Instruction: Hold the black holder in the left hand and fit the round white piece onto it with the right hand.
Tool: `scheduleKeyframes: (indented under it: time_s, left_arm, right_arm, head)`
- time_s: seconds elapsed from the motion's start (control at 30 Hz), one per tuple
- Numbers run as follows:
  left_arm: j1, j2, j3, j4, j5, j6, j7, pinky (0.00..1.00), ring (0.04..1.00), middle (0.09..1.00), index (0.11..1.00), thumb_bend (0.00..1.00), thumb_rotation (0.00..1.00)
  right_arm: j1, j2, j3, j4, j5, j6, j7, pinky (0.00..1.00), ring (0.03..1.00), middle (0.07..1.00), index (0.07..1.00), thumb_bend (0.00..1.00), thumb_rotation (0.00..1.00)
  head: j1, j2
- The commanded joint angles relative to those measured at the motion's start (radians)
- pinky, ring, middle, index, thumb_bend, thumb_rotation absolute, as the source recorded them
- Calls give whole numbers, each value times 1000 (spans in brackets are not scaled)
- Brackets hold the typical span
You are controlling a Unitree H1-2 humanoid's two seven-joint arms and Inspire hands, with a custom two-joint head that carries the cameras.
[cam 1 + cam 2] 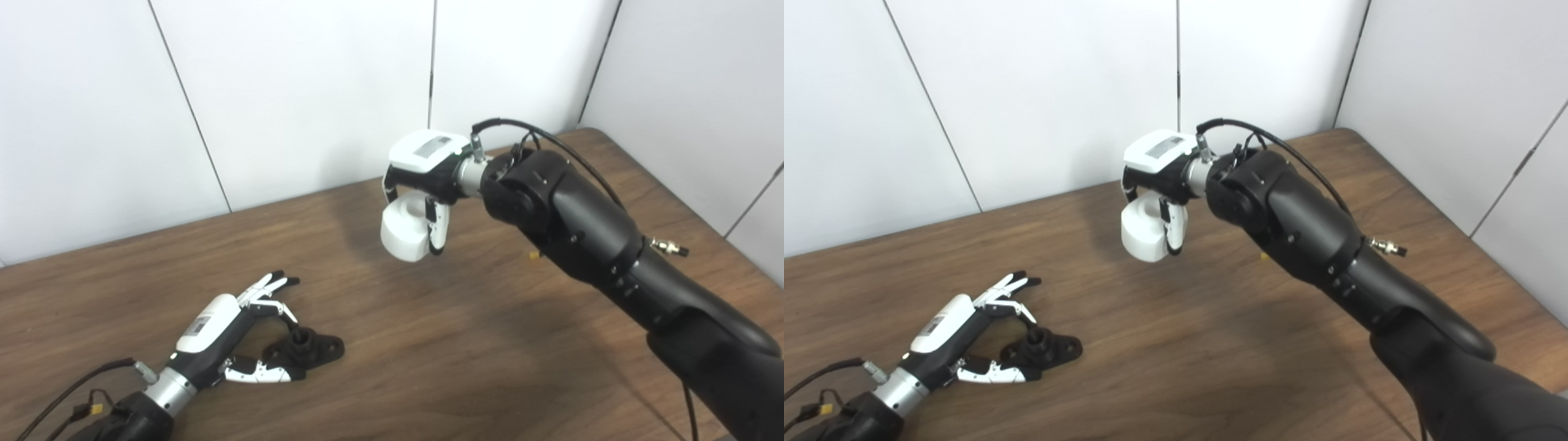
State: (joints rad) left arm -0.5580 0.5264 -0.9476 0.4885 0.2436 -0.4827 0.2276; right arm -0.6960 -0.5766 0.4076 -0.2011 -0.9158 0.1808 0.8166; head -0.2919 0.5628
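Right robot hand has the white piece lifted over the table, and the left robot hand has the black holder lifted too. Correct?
Not quite. The right robot hand does hold the white piece up, but the holder lies on the table, with the left robot hand open around it. The left eye view shows this.

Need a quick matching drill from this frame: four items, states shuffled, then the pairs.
Items:
1. round white piece
2. black holder
3. left robot hand
4. right robot hand

States:
A. lying on the wooden table
B. open, fingers either side of the holder
C. carried in the air
D. shut on the white piece

Pairs: 1-C, 2-A, 3-B, 4-D
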Motion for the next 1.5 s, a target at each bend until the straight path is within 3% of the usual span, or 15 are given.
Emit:
scheduleKeyframes:
  time_s: [0.0, 0.27, 0.47, 0.83, 1.1, 1.47]
  left_arm:
    - [145, 20, -65, 53, 96, 13, -134, 957, 1000, 940, 482, 524, 59]
    - [161, -21, -3, 20, 143, 15, -189, 954, 1000, 950, 481, 524, 60]
    - [172, -60, 45, 23, 185, 17, -213, 967, 1000, 949, 481, 524, 60]
    - [179, -103, 113, 11, 218, 25, -263, 964, 1000, 946, 481, 524, 62]
    - [184, -126, 139, -14, 236, 50, -303, 964, 1000, 945, 481, 524, 62]
    - [188, -144, 153, -14, 271, 47, -300, 944, 1000, 943, 481, 524, 63]
  right_arm:
    - [-39, -10, -24, -64, 15, -33, -10, 928, 898, 789, 479, 526, 143]
    - [-23, -3, -48, -137, 86, -59, 17, 921, 891, 789, 480, 526, 139]
    - [-21, 17, -56, -162, 154, -95, 0, 897, 874, 794, 479, 526, 139]
    - [-70, 76, -40, -180, 149, -111, 30, 919, 882, 785, 478, 526, 141]
    - [-94, 115, 2, -158, 145, -128, 57, 924, 889, 785, 479, 526, 140]
    - [-81, 155, 49, -141, 147, -138, 78, 922, 881, 779, 479, 526, 138]
  head:
    - [12, 4]
    - [161, 42]
    - [223, 57]
    - [258, 93]
    - [288, 115]
    - [306, 126]
